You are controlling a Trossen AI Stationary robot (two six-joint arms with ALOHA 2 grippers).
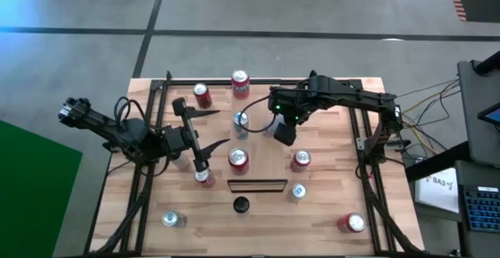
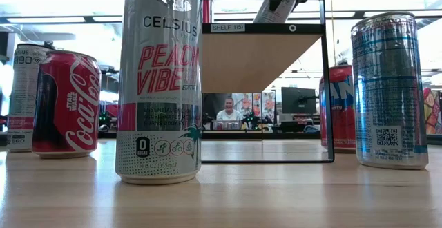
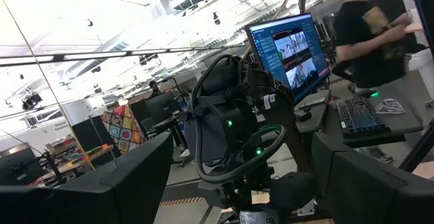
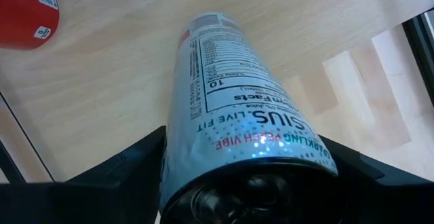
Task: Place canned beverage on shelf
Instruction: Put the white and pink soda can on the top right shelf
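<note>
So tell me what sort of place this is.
Probably a robotics lab or open workshop: a wooden test table strewn with cans, desks with a monitor and keyboard, and a person working nearby.

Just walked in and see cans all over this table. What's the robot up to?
It is stocking a small shelf with drinks. The right gripper holds a tall Celsius can over the shelf. The left gripper waits open above the table's left side. Three cans are on the shelf already; the other cans stand scattered around it.
</note>
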